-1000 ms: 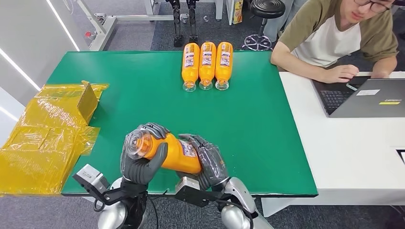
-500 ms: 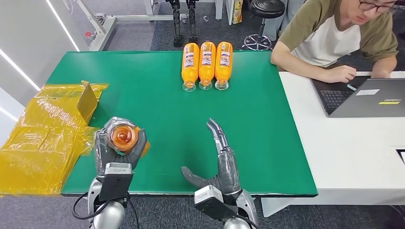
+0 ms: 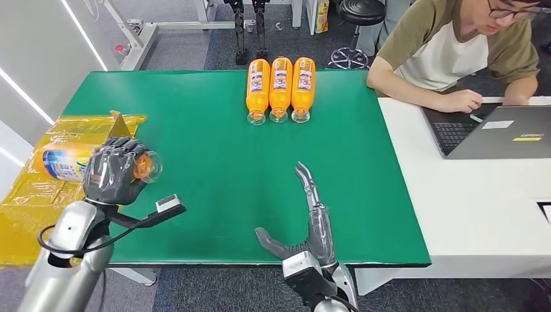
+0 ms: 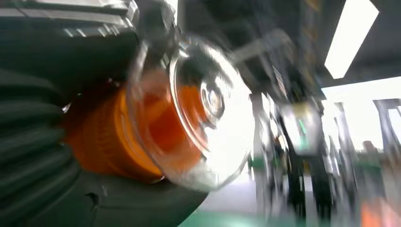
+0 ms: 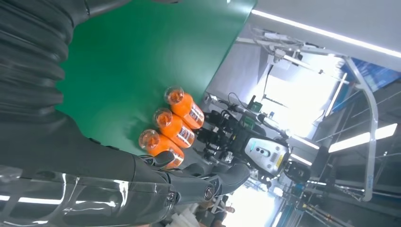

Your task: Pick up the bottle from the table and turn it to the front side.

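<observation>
My left hand [image 3: 115, 170] grips an orange bottle [image 3: 65, 162] held sideways above the table's left edge, its clear cap toward the table's middle and its labelled end out over the yellow wrapping. The left wrist view shows the bottle's clear cap [image 4: 198, 111] and orange body close up in my left hand [image 4: 42, 142]. My right hand [image 3: 305, 221] is open above the near edge of the green table [image 3: 214, 143], fingers stretched away from me, holding nothing. In the right wrist view my right hand [image 5: 156, 175] fingers point toward the far bottles.
Three orange bottles [image 3: 281, 88] lie side by side at the far middle of the table, also seen from the right wrist as the bottle row [image 5: 170, 125]. Yellow plastic-wrapped cardboard [image 3: 39, 208] lies on the table's left side. A person [image 3: 455, 52] sits at a laptop [image 3: 500, 130] on the white table.
My left hand has swung the bottle out to the left and turned it sideways. My right hand stays open, slightly farther forward.
</observation>
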